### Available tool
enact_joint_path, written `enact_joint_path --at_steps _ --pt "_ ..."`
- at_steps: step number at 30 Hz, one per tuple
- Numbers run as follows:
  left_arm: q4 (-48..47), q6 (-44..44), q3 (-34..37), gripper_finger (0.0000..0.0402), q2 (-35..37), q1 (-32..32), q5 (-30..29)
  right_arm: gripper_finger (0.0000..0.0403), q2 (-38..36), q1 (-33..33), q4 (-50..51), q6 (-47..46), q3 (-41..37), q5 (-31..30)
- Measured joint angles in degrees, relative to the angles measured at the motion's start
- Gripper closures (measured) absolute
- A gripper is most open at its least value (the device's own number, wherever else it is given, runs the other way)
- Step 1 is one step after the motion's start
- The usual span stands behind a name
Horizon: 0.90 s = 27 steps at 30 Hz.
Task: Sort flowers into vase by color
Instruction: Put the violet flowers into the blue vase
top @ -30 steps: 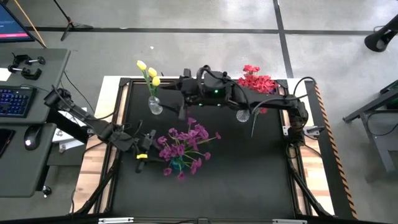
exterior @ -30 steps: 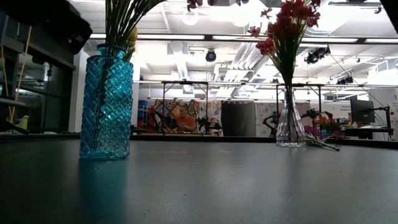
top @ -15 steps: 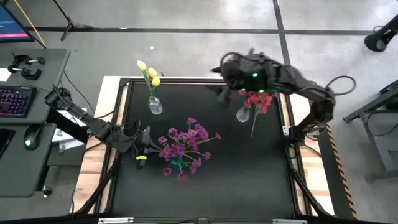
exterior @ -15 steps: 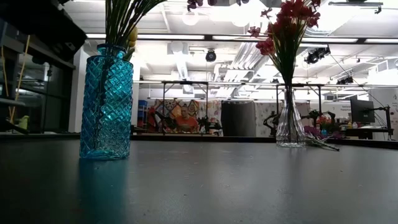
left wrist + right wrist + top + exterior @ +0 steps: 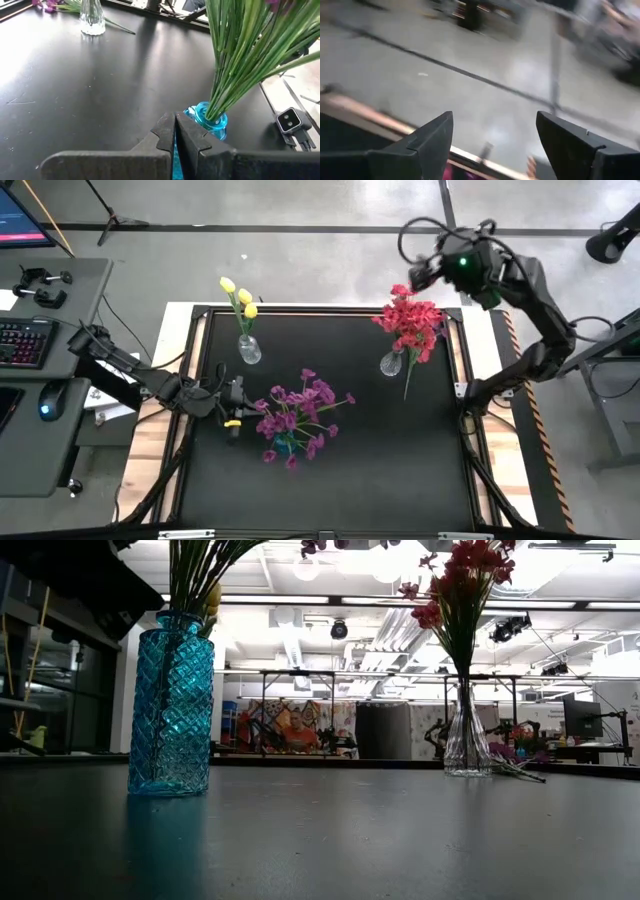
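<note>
Grey concrete floor (image 5: 300, 260), desk (image 5: 50, 380) beside the table, bright ceiling lights (image 5: 330, 602).

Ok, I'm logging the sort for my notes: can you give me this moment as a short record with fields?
purple flowers: most in blue vase, table centre; one stem on table by red flowers' vase
yellow flowers: in small clear vase, back left
red flowers: in clear vase, back right
left gripper: shut, empty, beside blue vase
right gripper: open, empty, raised beyond table's back right edge
</note>
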<state>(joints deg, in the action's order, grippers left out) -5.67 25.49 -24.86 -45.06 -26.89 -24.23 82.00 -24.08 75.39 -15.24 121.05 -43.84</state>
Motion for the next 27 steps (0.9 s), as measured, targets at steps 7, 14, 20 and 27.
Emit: enact_joint_path --at_steps 7,14,20,27 --pt "0.0 1.5 0.0 0.0401 0.0 0.0 0.0 0.0128 -0.3 -16.3 7.7 -16.0 -4.0 -2.9" --pt "-0.1 3.4 0.0 0.0401 0.0 0.0 0.1 0.0128 -1.8 -27.0 -2.3 -13.1 -16.7 7.1" --pt "-0.9 4.4 0.0 0.0401 0.0 0.0 0.1 0.0128 -2.7 -30.6 -11.4 -18.0 -24.9 15.7" --pt "-0.7 4.5 0.1 0.0401 0.0 0.0 0.1 0.0128 -3.0 -36.0 -15.7 -22.3 -33.7 25.5"
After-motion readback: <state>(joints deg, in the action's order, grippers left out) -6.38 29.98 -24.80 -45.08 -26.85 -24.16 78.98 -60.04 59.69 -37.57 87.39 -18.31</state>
